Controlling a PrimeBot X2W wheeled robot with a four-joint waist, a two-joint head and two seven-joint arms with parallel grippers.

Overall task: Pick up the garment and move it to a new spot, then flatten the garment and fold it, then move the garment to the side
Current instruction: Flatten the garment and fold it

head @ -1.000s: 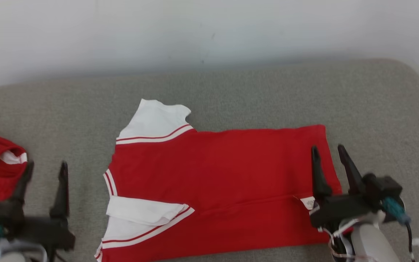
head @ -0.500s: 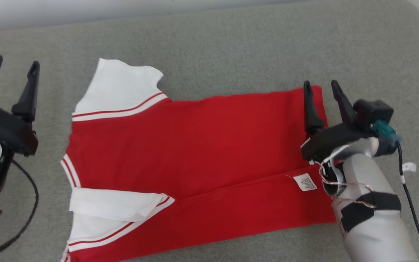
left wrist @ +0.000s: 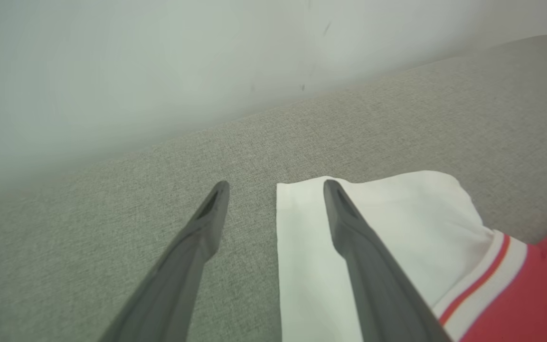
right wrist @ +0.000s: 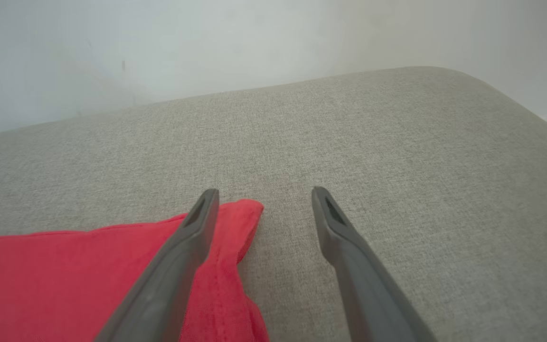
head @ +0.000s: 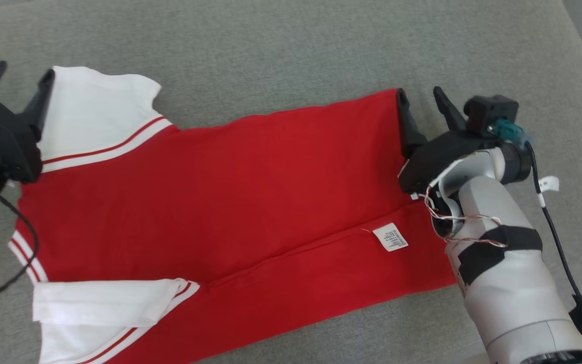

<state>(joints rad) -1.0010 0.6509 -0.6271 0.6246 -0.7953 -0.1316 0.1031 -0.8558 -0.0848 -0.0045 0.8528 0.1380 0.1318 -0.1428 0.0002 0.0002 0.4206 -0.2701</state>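
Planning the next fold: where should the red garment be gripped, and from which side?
Probably its far corners: the white sleeve tip with the left pincer, the red hem corner with the right pincer, each from its outer side. Both lie flat with free edges, each straddled by its open pincer.

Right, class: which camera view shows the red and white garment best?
The head view: the garment lies spread across the grey cushion, both white sleeves and its label visible. The left wrist view catches one white sleeve and some red; the right wrist view catches a red hem corner.
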